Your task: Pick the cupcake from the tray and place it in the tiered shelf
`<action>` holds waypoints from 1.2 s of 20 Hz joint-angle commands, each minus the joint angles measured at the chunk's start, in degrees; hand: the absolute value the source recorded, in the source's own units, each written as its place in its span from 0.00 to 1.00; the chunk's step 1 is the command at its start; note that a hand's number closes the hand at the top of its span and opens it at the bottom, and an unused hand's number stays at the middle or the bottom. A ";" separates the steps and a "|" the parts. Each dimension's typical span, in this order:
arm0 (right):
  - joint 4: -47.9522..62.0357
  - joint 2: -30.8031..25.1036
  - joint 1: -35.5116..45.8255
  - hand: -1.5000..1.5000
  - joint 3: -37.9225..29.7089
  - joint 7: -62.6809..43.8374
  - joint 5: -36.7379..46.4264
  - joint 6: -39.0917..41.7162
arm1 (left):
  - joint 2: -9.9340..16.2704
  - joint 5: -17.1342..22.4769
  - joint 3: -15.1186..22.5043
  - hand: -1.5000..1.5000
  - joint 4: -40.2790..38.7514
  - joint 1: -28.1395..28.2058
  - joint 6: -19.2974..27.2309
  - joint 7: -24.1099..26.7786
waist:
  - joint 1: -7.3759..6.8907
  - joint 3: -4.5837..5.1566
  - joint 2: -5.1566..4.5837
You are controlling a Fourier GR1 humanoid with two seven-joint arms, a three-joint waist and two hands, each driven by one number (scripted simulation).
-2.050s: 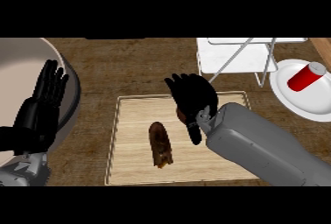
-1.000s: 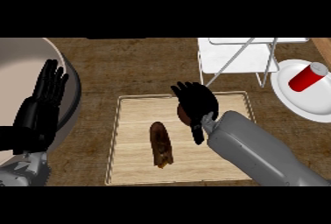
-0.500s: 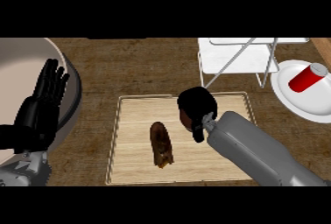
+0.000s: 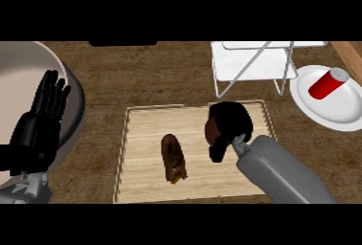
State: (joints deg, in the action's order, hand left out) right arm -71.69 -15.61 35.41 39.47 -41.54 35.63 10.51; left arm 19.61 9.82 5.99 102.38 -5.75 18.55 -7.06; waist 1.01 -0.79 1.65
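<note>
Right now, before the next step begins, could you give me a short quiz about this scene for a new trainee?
1. True or false: the red can lies on the white plate.
2. Over the wooden tray, what is the right robot hand curled round?
A) the cupcake
B) the long brown pastry
C) a wire leg of the tiered shelf
3. Fill in: the left robot hand rests open, fingers up, at the view's ____ edge.

Key: 1 true; 2 A; 3 left.
</note>
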 commanded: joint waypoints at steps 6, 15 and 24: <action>-13.64 1.74 -8.43 1.00 -3.69 -6.83 0.11 -5.01 | -1.77 -1.66 0.03 0.50 -6.45 2.40 0.60 -0.33 | 0.12 0.83 -1.46; -34.55 6.05 -4.12 1.00 -11.61 -19.18 2.97 -9.71 | -0.93 -1.08 -1.66 0.50 -4.23 3.55 0.36 -2.10 | 0.46 0.86 -1.06; -42.63 -0.88 1.79 1.00 -23.45 -26.99 7.32 -1.71 | -0.55 0.30 -2.89 0.50 -4.41 3.64 -2.08 -1.15 | -0.01 0.90 -1.36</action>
State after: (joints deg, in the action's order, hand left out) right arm -111.05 -14.03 35.72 19.34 -61.45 41.37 4.55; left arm 18.33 8.71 5.23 103.21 -5.36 17.84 -8.18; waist 1.25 -0.92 1.05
